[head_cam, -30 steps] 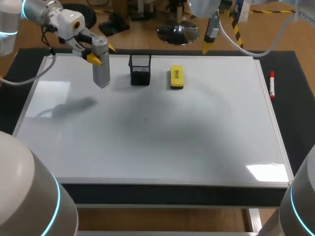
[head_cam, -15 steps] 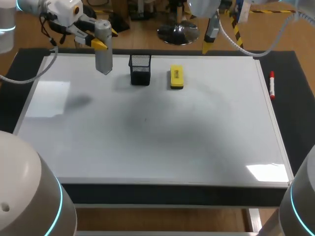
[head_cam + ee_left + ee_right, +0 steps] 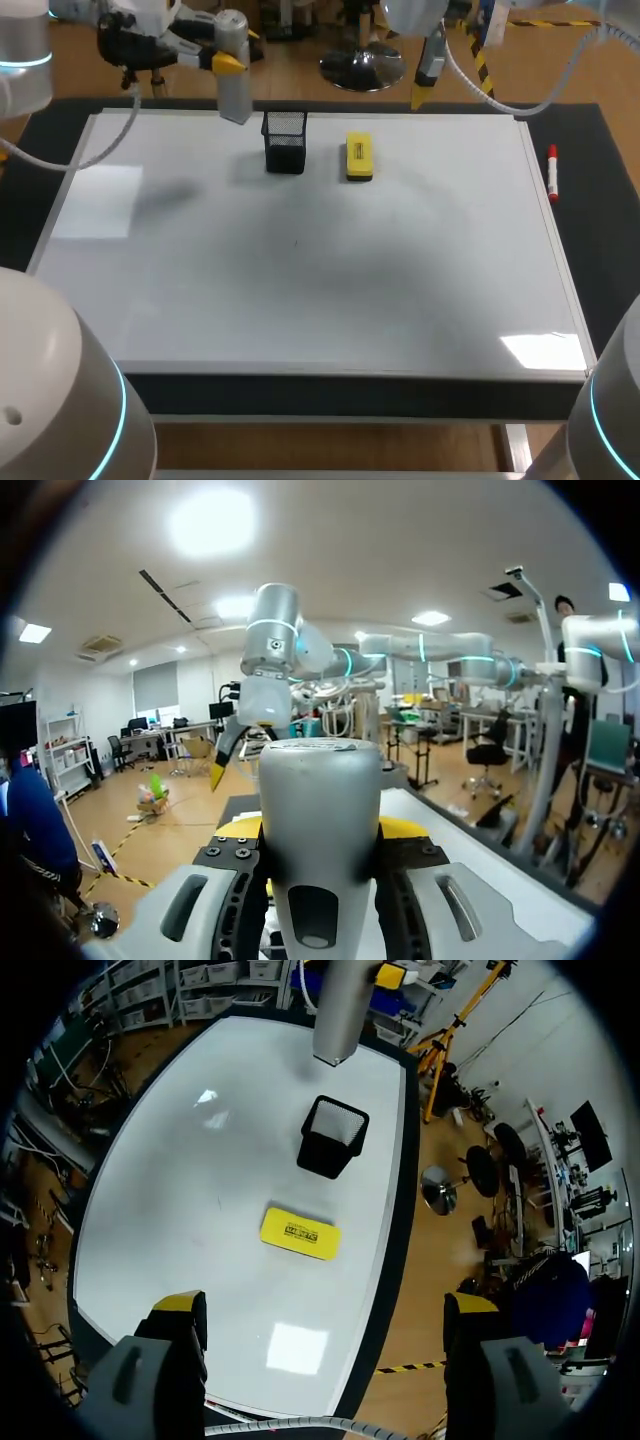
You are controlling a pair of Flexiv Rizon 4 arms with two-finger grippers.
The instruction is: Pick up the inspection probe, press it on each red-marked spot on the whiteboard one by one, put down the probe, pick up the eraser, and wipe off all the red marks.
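The left jaws are gripping the grey cylindrical inspection probe (image 3: 235, 92) from two sides, near its upper end. They are holding it upright in the air over the far left part of the black table (image 3: 600, 200), just beside the black wire-mesh cup (image 3: 285, 142). The probe's tip is not touching the white rectangular whiteboard (image 3: 300, 290), which is covering almost the whole table.

On the board I am seeing no red marks in any view, only faint grey smudges. I therefore cannot tell how many spots are pressed. Since the probe is hanging so close to the cup, I am judging that the arm is at the step of putting it down. Picking up the eraser and wiping are not yet done.

The mesh cup is standing upright near the table's far edge, and from above it appears to be holding nothing. Just beside it, apart from it, the yellow block eraser (image 3: 358, 157) is lying flat and untouched.

The right jaws are hanging spread apart and empty, high above the far edge. A red marker pen (image 3: 552, 172) is lying along the table's right edge, off the board.
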